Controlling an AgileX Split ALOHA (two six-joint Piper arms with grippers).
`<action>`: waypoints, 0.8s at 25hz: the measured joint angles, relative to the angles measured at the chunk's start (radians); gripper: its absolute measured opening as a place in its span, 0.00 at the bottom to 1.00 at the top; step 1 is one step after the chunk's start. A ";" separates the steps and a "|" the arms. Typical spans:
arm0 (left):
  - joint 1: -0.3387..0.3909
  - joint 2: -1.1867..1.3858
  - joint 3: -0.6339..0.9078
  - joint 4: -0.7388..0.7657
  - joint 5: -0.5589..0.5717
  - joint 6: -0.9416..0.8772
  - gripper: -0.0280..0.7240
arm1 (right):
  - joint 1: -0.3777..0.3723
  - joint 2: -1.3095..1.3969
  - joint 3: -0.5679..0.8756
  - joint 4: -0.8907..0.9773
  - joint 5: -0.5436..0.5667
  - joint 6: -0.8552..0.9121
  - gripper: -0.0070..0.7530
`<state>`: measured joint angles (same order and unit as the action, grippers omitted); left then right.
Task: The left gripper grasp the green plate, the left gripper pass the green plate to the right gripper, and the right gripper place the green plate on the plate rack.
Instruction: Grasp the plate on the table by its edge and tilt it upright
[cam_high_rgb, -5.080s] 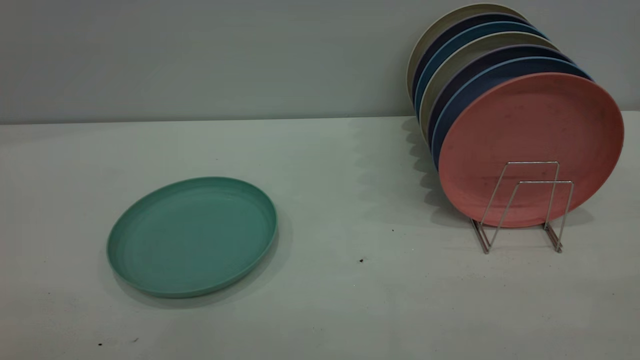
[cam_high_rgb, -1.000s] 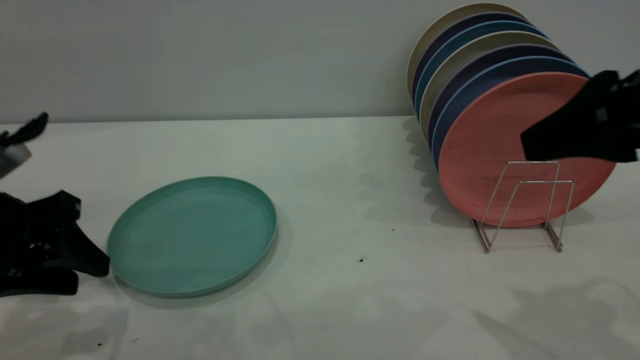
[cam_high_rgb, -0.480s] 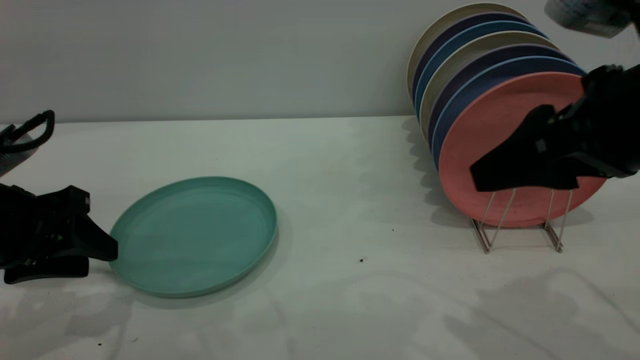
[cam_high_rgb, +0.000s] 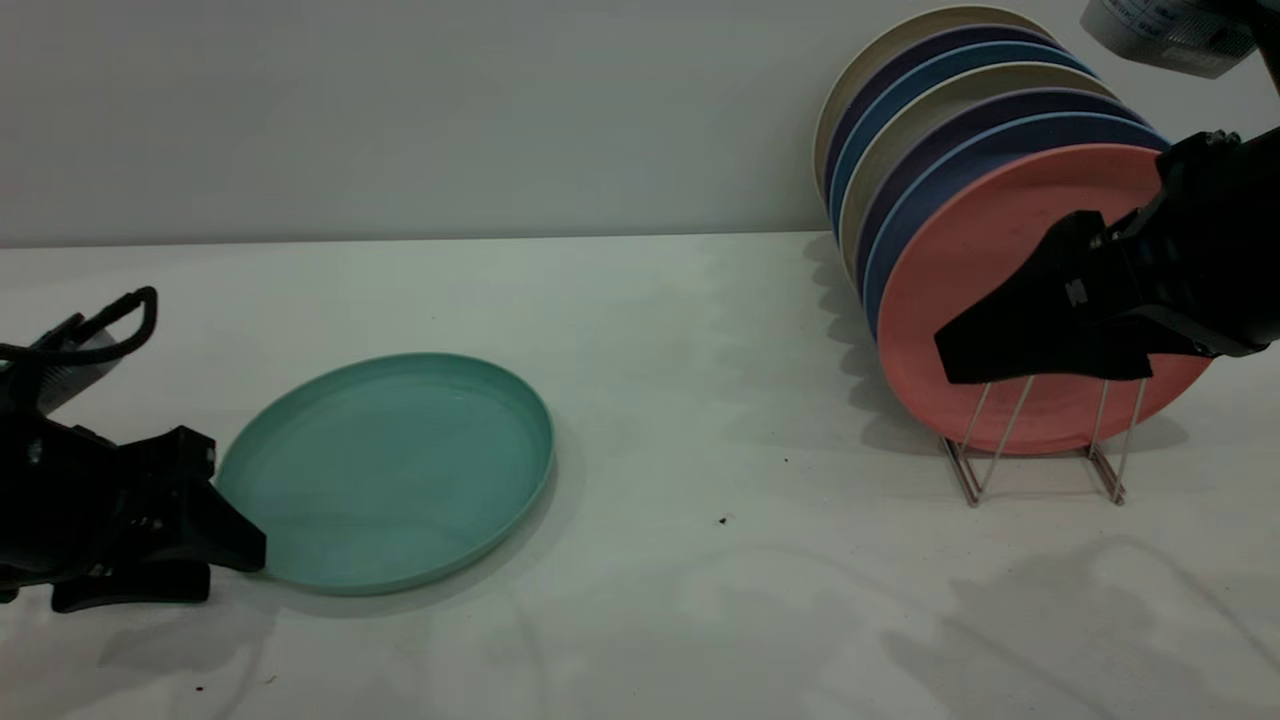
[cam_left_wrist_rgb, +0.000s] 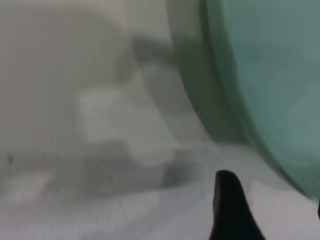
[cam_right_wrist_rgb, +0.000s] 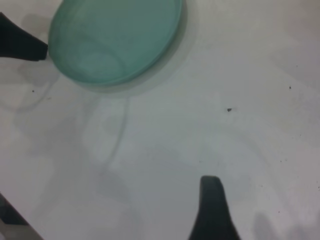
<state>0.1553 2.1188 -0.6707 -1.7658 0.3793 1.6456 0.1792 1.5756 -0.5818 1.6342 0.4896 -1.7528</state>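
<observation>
The green plate (cam_high_rgb: 385, 470) lies flat on the white table (cam_high_rgb: 700, 600), left of centre. My left gripper (cam_high_rgb: 235, 572) sits low on the table at the plate's left rim, open, its upper jaw tip against the rim. In the left wrist view one of its fingers (cam_left_wrist_rgb: 227, 205) rests on the table beside the green plate (cam_left_wrist_rgb: 270, 75). My right gripper (cam_high_rgb: 960, 360) hangs open in the air in front of the plate rack (cam_high_rgb: 1040, 420), holding nothing. The right wrist view shows one finger (cam_right_wrist_rgb: 212, 210), with the green plate (cam_right_wrist_rgb: 115, 40) far off.
The wire rack holds several upright plates. A salmon-pink plate (cam_high_rgb: 960, 260) is the front one, with blue and beige ones behind it. The rack's two front loops are free. A wall rises behind the table. Small dark specks (cam_high_rgb: 722, 520) dot the table.
The left gripper has slid right and lower, reaching the green plate's left rim. The right gripper came in from the right and has hardly moved over the last half second.
</observation>
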 joint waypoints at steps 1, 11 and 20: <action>0.000 0.006 -0.011 0.000 0.005 0.000 0.63 | 0.000 0.000 0.000 0.000 0.000 0.000 0.75; 0.000 0.019 -0.038 -0.001 0.005 -0.040 0.63 | 0.000 0.000 0.000 0.001 -0.017 -0.001 0.75; 0.000 0.070 -0.114 -0.002 0.017 -0.098 0.63 | 0.000 0.000 0.000 0.002 -0.020 -0.001 0.75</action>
<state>0.1553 2.1886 -0.7849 -1.7678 0.3966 1.5474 0.1792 1.5758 -0.5818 1.6362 0.4697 -1.7536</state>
